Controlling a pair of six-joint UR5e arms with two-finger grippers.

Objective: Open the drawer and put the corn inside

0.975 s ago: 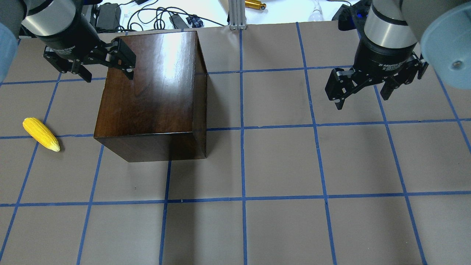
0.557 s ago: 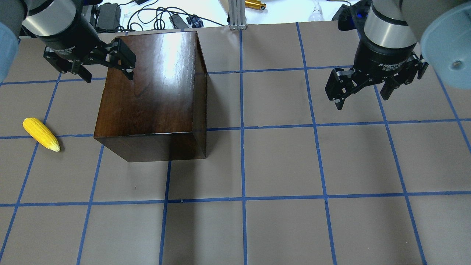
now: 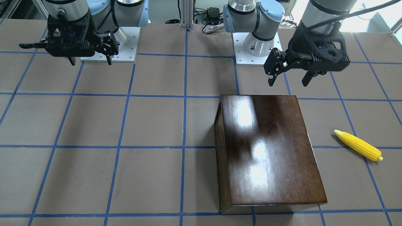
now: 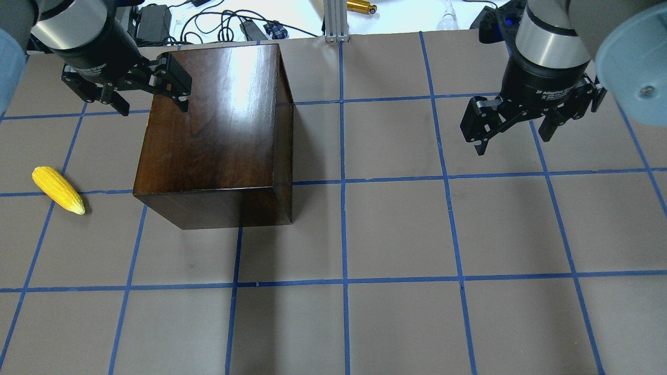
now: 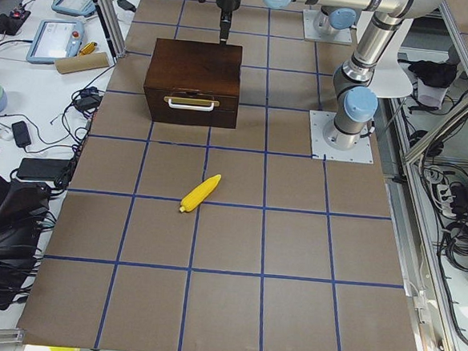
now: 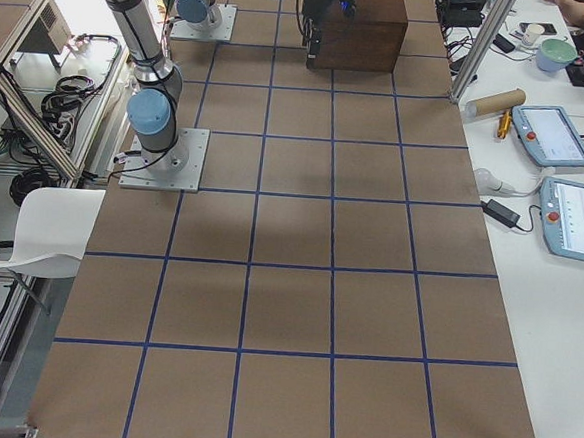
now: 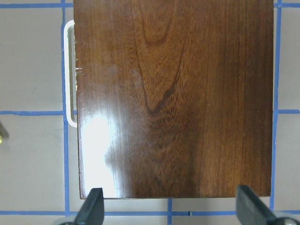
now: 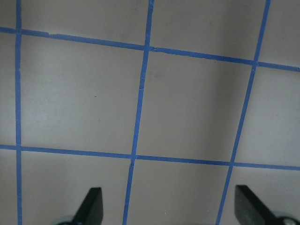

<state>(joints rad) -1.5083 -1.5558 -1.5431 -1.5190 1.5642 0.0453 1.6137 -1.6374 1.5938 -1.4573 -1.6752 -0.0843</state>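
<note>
The glossy dark-brown box (image 4: 213, 135) stands left of centre on the table. Its drawer (image 5: 192, 103) is closed; the front panel carries a pale handle (image 7: 69, 75) and faces the corn's side. The yellow corn (image 4: 58, 190) (image 3: 358, 145) (image 5: 200, 193) lies on the table, a short way from that front. My left gripper (image 4: 155, 107) (image 3: 288, 82) (image 7: 169, 208) hangs open and empty above the box's edge, at the middle of the side toward the arm bases. My right gripper (image 4: 513, 143) (image 3: 91, 62) (image 8: 168, 208) hangs open over bare table far from the box.
Blue tape lines grid the brown table. An aluminium post (image 4: 336, 21) and cables stand at the table edge beyond the box. The arm bases (image 3: 108, 47) (image 3: 257, 47) sit on the robot's side. A side bench holds tablets (image 5: 55, 38).
</note>
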